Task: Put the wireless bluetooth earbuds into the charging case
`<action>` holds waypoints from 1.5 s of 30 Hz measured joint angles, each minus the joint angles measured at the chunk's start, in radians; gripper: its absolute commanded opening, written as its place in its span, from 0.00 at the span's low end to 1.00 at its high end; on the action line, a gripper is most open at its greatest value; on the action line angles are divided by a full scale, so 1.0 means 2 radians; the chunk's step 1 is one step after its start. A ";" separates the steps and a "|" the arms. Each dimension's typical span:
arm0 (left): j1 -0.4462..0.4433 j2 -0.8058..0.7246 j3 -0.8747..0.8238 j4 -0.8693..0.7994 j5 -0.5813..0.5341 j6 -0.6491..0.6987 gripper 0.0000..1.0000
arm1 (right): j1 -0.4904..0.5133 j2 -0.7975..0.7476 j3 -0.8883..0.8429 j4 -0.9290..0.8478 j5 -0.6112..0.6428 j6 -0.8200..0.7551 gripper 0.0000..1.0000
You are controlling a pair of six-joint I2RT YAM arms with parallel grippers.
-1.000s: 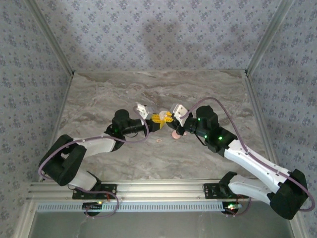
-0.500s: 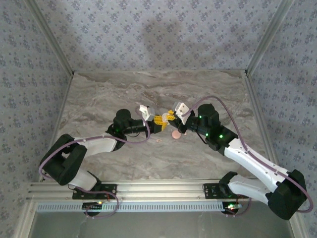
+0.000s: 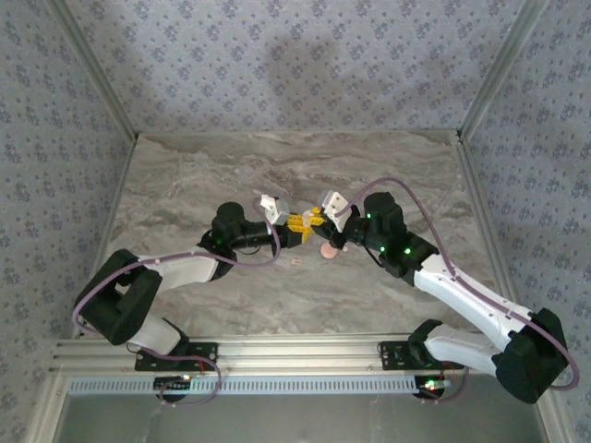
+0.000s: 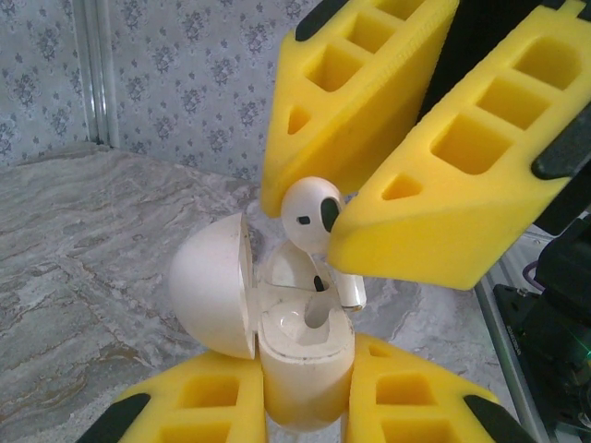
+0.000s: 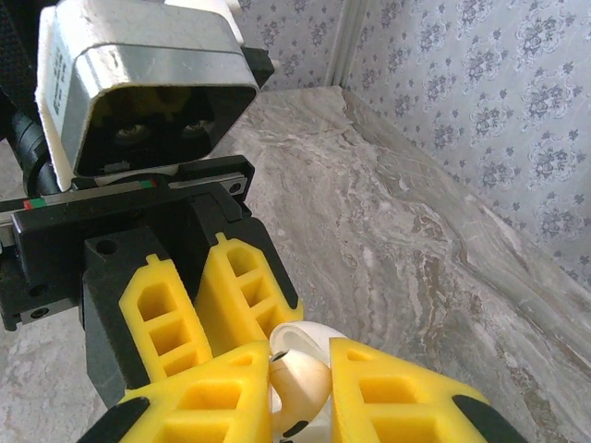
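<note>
L gripper [image 3: 294, 224] and R gripper [image 3: 315, 220] meet tip to tip mid-table [image 3: 185, 175]. Pink disc [image 3: 328, 250] sits just near of R gripper, w/ an earbud [image 3: 297, 262] (tiny white bit) to its left.

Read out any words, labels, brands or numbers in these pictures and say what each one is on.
None can be read.
The printed sticker on the side of the silver camera housing: too small and blurred to read.
The charging case and the earbud: no markings visible.
</note>
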 measured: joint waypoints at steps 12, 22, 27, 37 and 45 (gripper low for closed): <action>-0.003 -0.002 0.000 -0.007 0.000 0.001 0.07 | 0.000 0.005 0.001 -0.002 0.012 -0.008 0.19; -0.003 -0.005 0.000 -0.010 -0.001 0.004 0.07 | 0.001 0.014 0.010 -0.009 0.013 -0.015 0.19; -0.004 -0.006 0.000 -0.013 -0.001 0.006 0.07 | 0.002 0.014 0.024 -0.042 0.011 -0.036 0.19; -0.004 -0.009 0.000 -0.026 0.000 0.010 0.07 | 0.006 0.028 0.053 -0.094 0.012 -0.070 0.25; -0.004 -0.014 0.000 -0.036 -0.004 0.013 0.07 | 0.007 0.033 0.057 -0.101 0.011 -0.076 0.35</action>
